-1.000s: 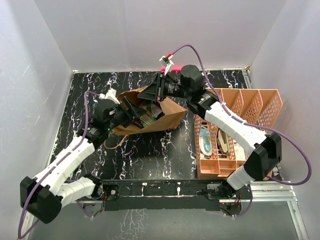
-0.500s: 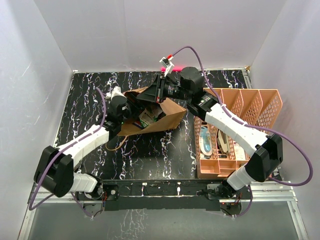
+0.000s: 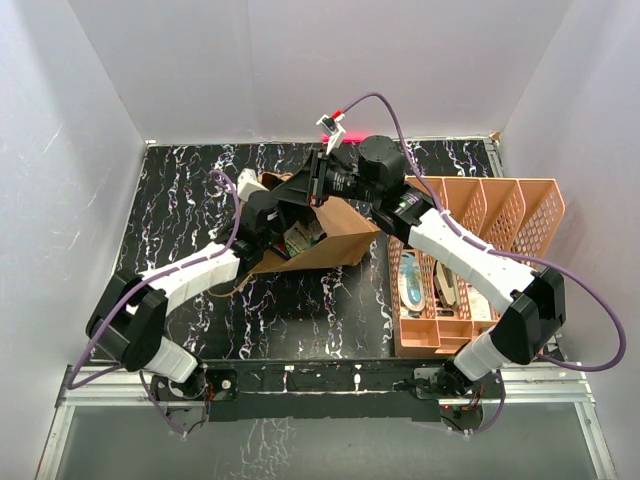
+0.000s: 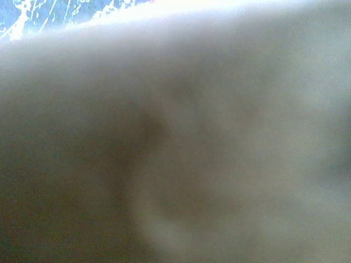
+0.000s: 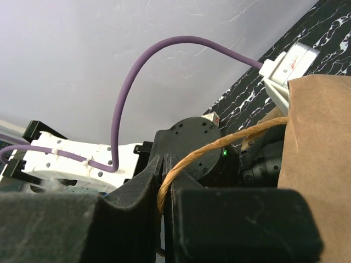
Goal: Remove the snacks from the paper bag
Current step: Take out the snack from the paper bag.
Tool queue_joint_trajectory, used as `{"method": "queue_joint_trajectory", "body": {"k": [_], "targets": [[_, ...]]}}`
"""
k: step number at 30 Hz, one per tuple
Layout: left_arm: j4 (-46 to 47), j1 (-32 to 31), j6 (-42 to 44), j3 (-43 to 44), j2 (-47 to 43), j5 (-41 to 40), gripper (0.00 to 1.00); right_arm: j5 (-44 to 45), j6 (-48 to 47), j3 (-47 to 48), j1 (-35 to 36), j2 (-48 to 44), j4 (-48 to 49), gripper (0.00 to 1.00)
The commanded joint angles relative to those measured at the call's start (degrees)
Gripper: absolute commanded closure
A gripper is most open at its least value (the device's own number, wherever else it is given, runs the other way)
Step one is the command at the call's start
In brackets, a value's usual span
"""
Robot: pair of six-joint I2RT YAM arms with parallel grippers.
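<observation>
The brown paper bag (image 3: 335,235) lies on its side mid-table, its mouth facing left. My right gripper (image 3: 306,188) is shut on the bag's twine handle (image 5: 219,143) and holds the mouth's upper edge up; in the right wrist view the twine runs between the closed fingers (image 5: 148,175). A green-white snack packet (image 3: 297,239) shows just inside the mouth. My left gripper (image 3: 283,222) reaches into the mouth, its jaws hidden by paper. The left wrist view is filled with blurred brown paper (image 4: 175,153), with no fingers visible.
A salmon-pink perforated organiser (image 3: 500,205) with pale stationery stands right of the bag, under the right arm. A small pink object (image 3: 327,137) sits at the back edge. White walls enclose the black marbled table (image 3: 180,190).
My left arm has stretched forward and right, pushing its gripper deeper into the bag's mouth. The right gripper has kept hold of the handle, and the bag has barely shifted.
</observation>
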Motion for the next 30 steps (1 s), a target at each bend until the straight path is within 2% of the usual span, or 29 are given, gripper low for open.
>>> {"method": "queue_joint_trajectory", "body": {"k": [1,3,6,10,14,15,19,23,26,30], "targets": [[4.16,-0.15,-1.4,3.35,1.93,-2.8,0.4,-1.01,1.57,0.2,1.04,-3.87,5.47,0.92],[5.1,-0.15,-1.27,3.81,2.28,-2.4,0.53,-0.53,1.54,-0.37,1.05,-4.41,5.23,0.92],[4.22,-0.15,-0.28,4.45,1.72,-2.12,0.62,1.22,0.47,-1.42,1.01,-5.98,4.34,0.92],[3.76,-0.17,0.46,3.47,-1.21,-1.44,0.88,4.91,-2.13,-3.06,1.06,-8.17,1.69,0.92],[2.97,-0.15,1.99,3.46,-4.34,-0.16,0.98,7.8,-4.17,-4.11,1.01,-9.63,-1.26,0.92],[2.47,-0.15,1.98,3.54,-4.88,0.04,0.97,7.97,-4.29,-4.37,1.05,-9.84,-1.25,0.92],[2.34,-0.36,1.71,3.02,-4.04,0.8,0.74,7.06,-3.86,-4.36,1.04,-9.78,-0.03,0.92],[7.24,-2.08,3.75,-0.03,-3.35,2.28,0.59,5.52,-3.41,-3.41,1.01,-8.93,0.57,0.92],[4.27,-3.98,7.66,-1.77,-7.48,0.44,0.44,7.38,-5.14,-1.89,1.05,-8.78,-1.5,0.92],[-2.04,-4.3,11.64,-3.7,-16.43,-0.38,0.34,10.75,-6.56,-2.29,1.01,-9.67,-1.78,0.92]]}}
